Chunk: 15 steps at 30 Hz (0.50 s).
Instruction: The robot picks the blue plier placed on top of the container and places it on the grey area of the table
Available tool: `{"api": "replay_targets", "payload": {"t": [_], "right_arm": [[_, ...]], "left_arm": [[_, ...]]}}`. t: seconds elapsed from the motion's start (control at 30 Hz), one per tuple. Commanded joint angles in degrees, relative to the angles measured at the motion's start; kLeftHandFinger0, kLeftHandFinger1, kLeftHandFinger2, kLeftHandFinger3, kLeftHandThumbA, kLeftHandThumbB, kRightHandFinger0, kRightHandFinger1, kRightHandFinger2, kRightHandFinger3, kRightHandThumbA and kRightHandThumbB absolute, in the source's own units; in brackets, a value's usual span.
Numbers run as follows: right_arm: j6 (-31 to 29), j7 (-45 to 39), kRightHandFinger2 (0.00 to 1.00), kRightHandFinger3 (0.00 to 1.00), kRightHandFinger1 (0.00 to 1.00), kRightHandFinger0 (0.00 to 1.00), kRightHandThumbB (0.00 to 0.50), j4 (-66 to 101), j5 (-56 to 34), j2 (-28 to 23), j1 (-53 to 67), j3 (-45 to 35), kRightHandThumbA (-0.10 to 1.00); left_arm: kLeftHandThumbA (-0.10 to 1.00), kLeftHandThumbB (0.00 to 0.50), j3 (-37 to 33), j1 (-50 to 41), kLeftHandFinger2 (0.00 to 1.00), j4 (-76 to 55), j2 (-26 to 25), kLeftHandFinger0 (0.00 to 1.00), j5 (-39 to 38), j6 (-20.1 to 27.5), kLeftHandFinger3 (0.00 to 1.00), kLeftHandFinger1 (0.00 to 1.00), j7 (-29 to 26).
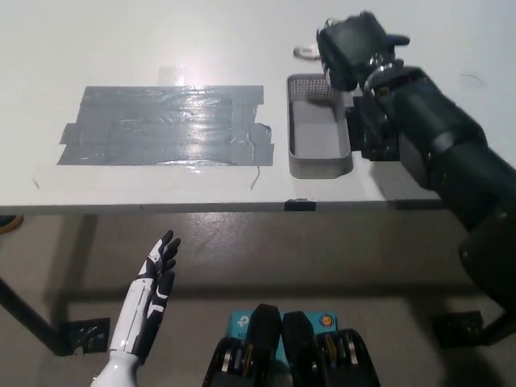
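Right hand (348, 50) hides most of plier (306, 52)

glossy, wrinkled grey tape patch (165, 126) on a smooth matt white table (97, 40); perforated grey plastic container (318, 139).

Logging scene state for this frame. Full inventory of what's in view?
table: 1, white, fills the upper picture
grey area: 1, grey tape patch, table's left-centre
container: 1, grey, right of the grey area, near the front edge, nothing showing inside
plier: 1, metal tip and a bit of blue handle showing, held above the table behind the container
left hand: 1, white, open, resting lower left below the table edge
right hand: 1, black, shut on the plier, raised behind the container
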<state>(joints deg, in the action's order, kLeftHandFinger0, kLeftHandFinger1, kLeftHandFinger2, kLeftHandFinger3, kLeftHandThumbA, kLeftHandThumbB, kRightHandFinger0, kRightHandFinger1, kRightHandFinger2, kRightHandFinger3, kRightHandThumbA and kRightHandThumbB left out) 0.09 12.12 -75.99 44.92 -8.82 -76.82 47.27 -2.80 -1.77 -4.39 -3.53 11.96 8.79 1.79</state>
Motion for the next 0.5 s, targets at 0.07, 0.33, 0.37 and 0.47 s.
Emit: {"api": "replay_targets", "payload": {"t": [0.07, 0.33, 0.37, 0.47], "right_arm": [[-1.7, 4.4, 0.51, 0.40, 0.10, 0.00, 0.306, 2.2, 3.4, 0.6, -6.5, 0.8, -0.10], [-2.6, 3.3, 0.40, 0.53, 0.03, 0.00, 0.315, 0.5, 1.2, 7.2, -7.6, -1.8, -0.10], [-2.9, 2.9, 0.32, 0.50, 0.00, 0.00, 0.305, 0.2, 0.2, 8.6, -7.5, -2.8, -0.10], [-2.4, 3.5, 0.36, 0.26, 0.01, 0.00, 0.325, -0.4, 0.2, 12.1, -6.7, -4.0, -0.10]], "left_arm": [[1.00, 0.031, -0.3, 0.6, 1.00, -1.3, -0.4, 1.00, -0.1, 1.6, 1.00, 1.00, -0.4], [1.00, 0.049, -0.5, 1.0, 1.00, -1.4, -0.4, 1.00, 0.3, 1.1, 1.00, 1.00, -0.3], [1.00, 0.056, -0.5, 0.9, 1.00, -1.5, -0.4, 1.00, 0.3, 0.9, 1.00, 1.00, -0.3], [1.00, 0.068, -0.5, 0.8, 1.00, -1.6, -0.1, 1.00, 0.0, 0.5, 1.00, 1.00, -0.3]]}}
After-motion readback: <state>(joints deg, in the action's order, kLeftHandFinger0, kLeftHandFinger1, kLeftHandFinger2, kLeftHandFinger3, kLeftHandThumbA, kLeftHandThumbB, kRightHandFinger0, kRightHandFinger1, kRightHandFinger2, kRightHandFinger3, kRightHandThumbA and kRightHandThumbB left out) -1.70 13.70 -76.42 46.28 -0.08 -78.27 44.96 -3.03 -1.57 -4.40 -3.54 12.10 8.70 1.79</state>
